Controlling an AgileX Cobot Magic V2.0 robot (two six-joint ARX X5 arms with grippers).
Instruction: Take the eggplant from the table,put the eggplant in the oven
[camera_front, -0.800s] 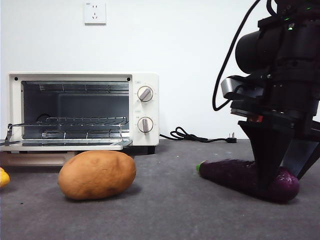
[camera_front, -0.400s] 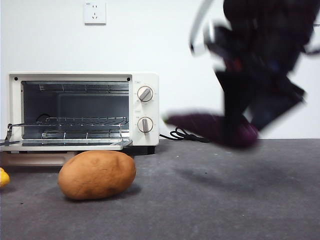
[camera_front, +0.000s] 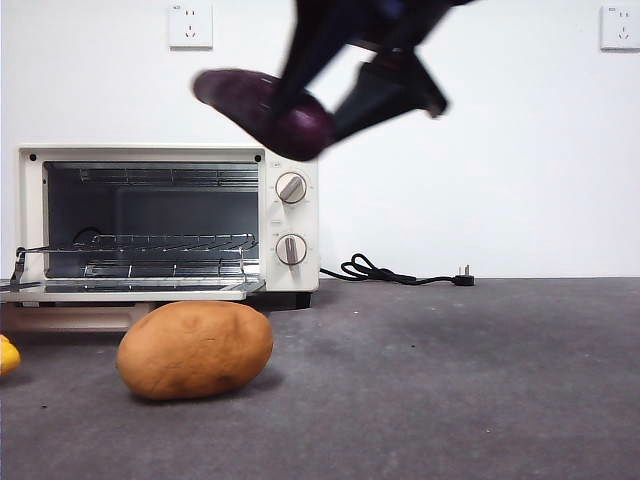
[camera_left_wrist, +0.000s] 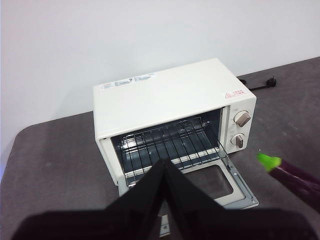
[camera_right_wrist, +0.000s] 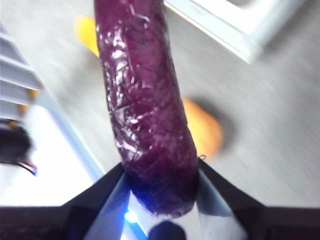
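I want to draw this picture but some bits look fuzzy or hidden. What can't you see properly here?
- Front view: the eggplant and the right gripper holding it are blurred by motion, so its green stem cannot be made out.
- Front view: a yellow thing is cut off by the edge.
- Left wrist view: the left gripper hides part of the oven door.
- Right wrist view: the potato is blurred and partly behind the eggplant.

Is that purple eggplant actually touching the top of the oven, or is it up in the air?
Apart. The front view shows the eggplant held in the right gripper, with white wall visible between its underside and the oven top.
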